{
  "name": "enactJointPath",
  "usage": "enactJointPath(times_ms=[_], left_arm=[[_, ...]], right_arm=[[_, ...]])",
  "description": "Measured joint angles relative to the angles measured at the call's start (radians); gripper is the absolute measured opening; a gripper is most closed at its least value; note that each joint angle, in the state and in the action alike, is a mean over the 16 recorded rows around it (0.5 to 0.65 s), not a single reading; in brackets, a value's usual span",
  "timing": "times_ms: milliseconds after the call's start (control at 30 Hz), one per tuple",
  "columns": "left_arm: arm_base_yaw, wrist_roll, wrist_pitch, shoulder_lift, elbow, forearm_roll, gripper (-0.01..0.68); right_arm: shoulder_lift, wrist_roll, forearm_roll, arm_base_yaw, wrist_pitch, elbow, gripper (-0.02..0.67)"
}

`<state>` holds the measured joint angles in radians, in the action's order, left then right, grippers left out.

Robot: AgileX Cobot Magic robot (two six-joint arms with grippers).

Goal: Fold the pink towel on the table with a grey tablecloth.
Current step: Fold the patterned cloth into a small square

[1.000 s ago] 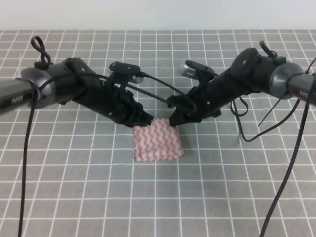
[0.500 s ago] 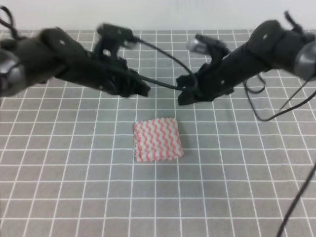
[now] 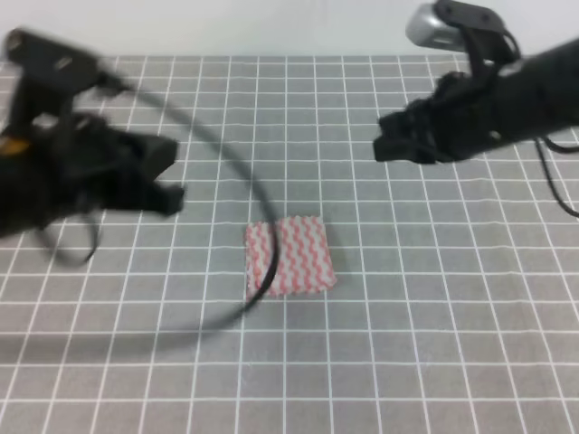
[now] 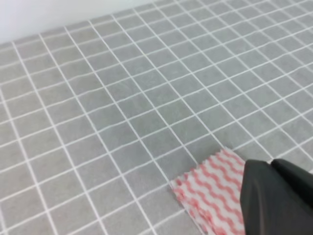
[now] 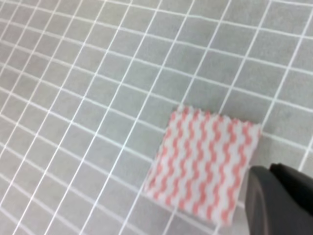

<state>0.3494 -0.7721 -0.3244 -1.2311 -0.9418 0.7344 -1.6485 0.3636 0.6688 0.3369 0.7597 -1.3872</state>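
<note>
The pink towel (image 3: pixel 289 256) lies folded into a small rectangle on the table with a grey tablecloth (image 3: pixel 434 316), near the middle. My left gripper (image 3: pixel 167 176) hovers blurred to the towel's left, well apart from it. My right gripper (image 3: pixel 389 145) hangs above and to the right of it. In the left wrist view the pink towel (image 4: pixel 210 191) shows beside the dark fingertips of the left gripper (image 4: pixel 271 164), which are pressed together and empty. In the right wrist view the pink towel (image 5: pixel 203 166) lies flat below the right gripper (image 5: pixel 269 169), also shut and empty.
A black cable (image 3: pixel 240 172) from the left arm loops across the towel's left part in the high view. White wall runs along the table's far edge (image 3: pixel 271 56). Grid-printed cloth stretches all around the towel.
Both grippers have risen from the towel's far edge and swung outward, the left one to the left, the right one to the upper right. The towel has stayed in place, folded.
</note>
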Motion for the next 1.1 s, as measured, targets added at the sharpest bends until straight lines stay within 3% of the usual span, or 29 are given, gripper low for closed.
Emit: enactJointPath(times_ms=[700,1100], left_arm=[[0.000,0.002,0.052,0.904,0.556,-0.008,-0.001],[0.000,0.018,0.142,1.166,0.816,-0.001,-0.001]], right_arm=[[0.827,0.058,0.005,-0.001,-0.268,0.681,-0.015],[1.243,0.138,0.021,-0.001,-0.531,1.002,-0.015]])
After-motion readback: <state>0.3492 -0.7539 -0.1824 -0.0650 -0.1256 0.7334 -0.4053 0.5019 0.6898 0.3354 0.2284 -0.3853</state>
